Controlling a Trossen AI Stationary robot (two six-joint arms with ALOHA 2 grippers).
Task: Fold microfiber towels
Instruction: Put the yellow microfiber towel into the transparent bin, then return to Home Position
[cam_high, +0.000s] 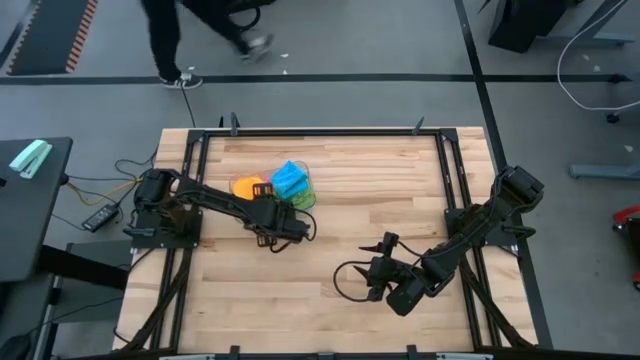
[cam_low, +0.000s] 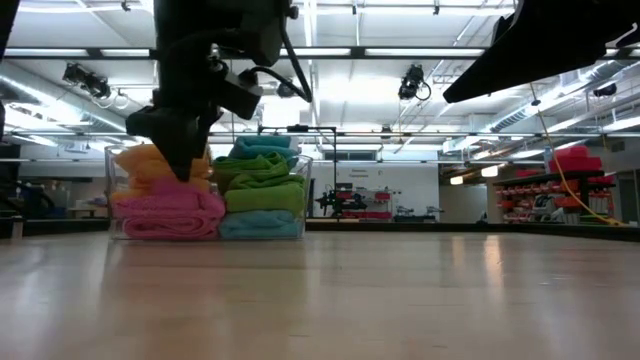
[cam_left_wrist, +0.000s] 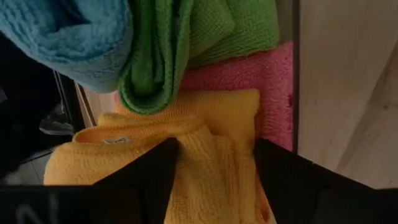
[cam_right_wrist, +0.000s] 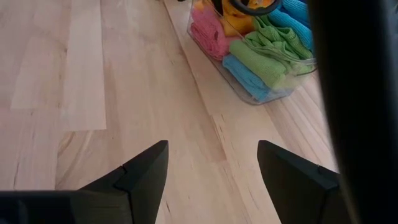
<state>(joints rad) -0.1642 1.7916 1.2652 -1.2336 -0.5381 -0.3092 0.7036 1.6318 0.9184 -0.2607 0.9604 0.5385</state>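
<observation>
The wooden table (cam_low: 330, 300) fills the near foreground of the low view, its pale planks running back to a clear plastic tub (cam_low: 300, 200) that stands toward the far side, at about eleven o'clock from the table's centre in the high view. The left arm reaches from nine o'clock to the tub, and the left gripper (cam_left_wrist: 214, 171) hangs just over the tub's pink-and-orange side, its two dark fingers (cam_left_wrist: 155, 168) spread apart on either side of the orange towel (cam_left_wrist: 186, 143), which lies on top of the pink towel (cam_left_wrist: 261, 81); the jaws are parted and not pinching the cloth. The right arm waits at about four o'clock, the right gripper (cam_right_wrist: 211, 174) held above bare wood with its jaws spread wide and nothing between them. In the tub the green towel (cam_low: 262, 180) sits over a sky blue towel (cam_low: 258, 226), with another blue one (cam_low: 262, 145) on top.
</observation>
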